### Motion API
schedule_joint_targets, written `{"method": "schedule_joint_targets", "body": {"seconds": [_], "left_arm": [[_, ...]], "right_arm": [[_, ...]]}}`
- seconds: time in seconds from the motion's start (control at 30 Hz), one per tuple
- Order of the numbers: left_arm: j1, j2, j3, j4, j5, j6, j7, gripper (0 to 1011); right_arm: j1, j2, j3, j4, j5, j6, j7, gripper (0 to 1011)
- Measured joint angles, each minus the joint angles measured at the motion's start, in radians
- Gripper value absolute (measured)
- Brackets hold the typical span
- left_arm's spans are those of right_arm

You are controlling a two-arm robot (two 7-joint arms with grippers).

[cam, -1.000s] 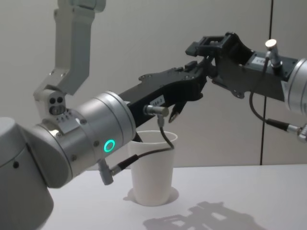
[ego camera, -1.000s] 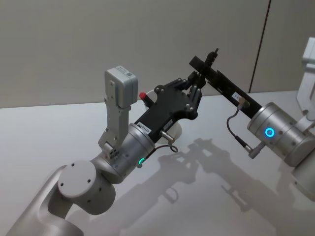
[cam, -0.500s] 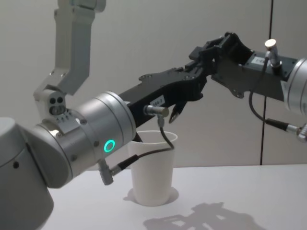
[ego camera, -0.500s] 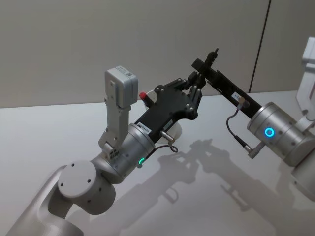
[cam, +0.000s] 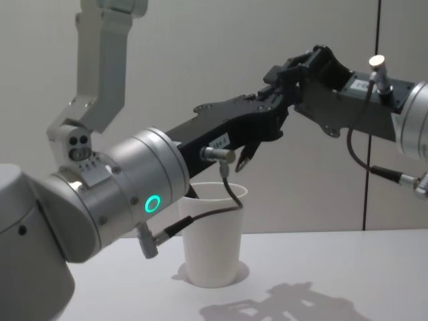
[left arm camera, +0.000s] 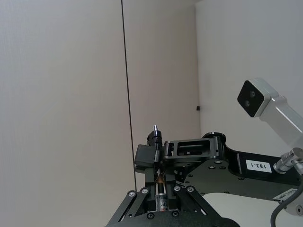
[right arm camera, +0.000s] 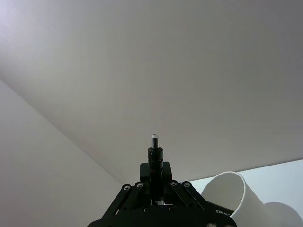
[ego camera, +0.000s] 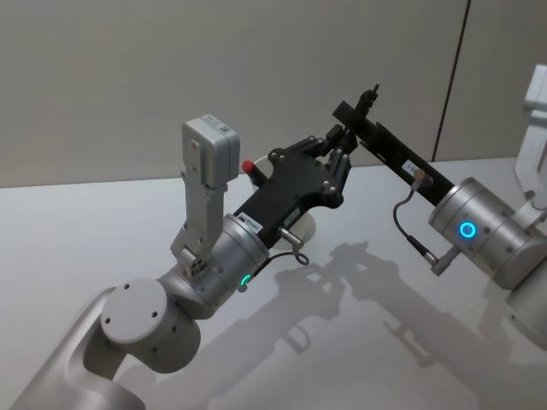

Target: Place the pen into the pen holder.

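Above the pen holder [cam: 212, 234], the two grippers meet nose to nose. Compared with a second ago, the right gripper [cam: 284, 70] has drawn its fingers in from a wider spread; over the last half second nothing has moved. In the right wrist view they now sit tight against the pen [right arm camera: 156, 158], whose dark, stepped end pokes out past them. The left gripper [cam: 275, 103] also appears clamped on the barrel, just below a brass-coloured cone, as the left wrist view shows. This looks like a handover with both grips on, so the left probably has to let go before the pen can go down. The holder is a smooth, tapered paper cup with a rolled rim. It stands upright on the matte pale table [cam: 321, 267], below the left gripper.
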Motion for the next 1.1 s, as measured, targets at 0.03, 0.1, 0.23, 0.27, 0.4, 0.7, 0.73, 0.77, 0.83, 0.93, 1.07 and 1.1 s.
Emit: {"method": "schedule_joint_targets", "body": {"seconds": [0.03, 0.1, 0.23, 0.27, 0.4, 0.7, 0.73, 0.77, 0.83, 0.93, 1.07, 1.1], "left_arm": [[0.000, 0.000, 0.000, 0.000, 0.000, 0.000, 0.000, 123], [0.000, 0.000, 0.000, 0.000, 0.000, 0.000, 0.000, 124], [0.000, 0.000, 0.000, 0.000, 0.000, 0.000, 0.000, 123], [0.000, 0.000, 0.000, 0.000, 0.000, 0.000, 0.000, 123], [0.000, 0.000, 0.000, 0.000, 0.000, 0.000, 0.000, 140], [0.000, 0.000, 0.000, 0.000, -0.001, 0.000, 0.000, 405], [0.000, 0.000, 0.000, 0.000, -0.001, 0.000, 0.000, 423], [0.000, 0.000, 0.000, 0.000, -0.001, 0.000, 0.000, 434], [0.000, 0.000, -0.001, 0.000, -0.001, 0.000, 0.001, 518], [0.000, 0.000, -0.002, 0.000, -0.001, 0.000, 0.002, 609], [0.000, 0.000, -0.003, 0.000, -0.002, 0.000, 0.003, 705], [0.000, 0.000, -0.003, 0.000, -0.002, 0.000, 0.003, 728]], "right_arm": [[0.000, 0.000, 0.000, 0.000, 0.000, 0.000, 0.000, 130], [0.000, 0.000, 0.000, 0.000, 0.000, 0.000, 0.000, 130], [0.000, 0.000, 0.000, 0.000, 0.000, 0.000, 0.000, 130], [0.000, 0.000, 0.000, 0.000, 0.000, 0.000, 0.000, 130], [0.000, 0.000, 0.000, 0.000, 0.000, 0.000, 0.000, 130], [0.000, 0.000, 0.000, 0.000, 0.000, 0.000, 0.000, 130], [0.000, 0.000, 0.000, 0.000, 0.000, 0.000, 0.000, 130], [0.000, 0.000, 0.000, 0.000, 0.000, 0.000, 0.000, 130], [0.000, 0.000, 0.000, 0.000, 0.000, 0.000, 0.000, 130], [0.000, 0.000, 0.000, 0.000, 0.000, 0.000, 0.000, 130], [0.000, 0.000, 0.001, 0.000, 0.000, 0.000, 0.001, 130], [0.000, 0.000, 0.001, 0.000, 0.000, 0.000, 0.001, 130]]}}
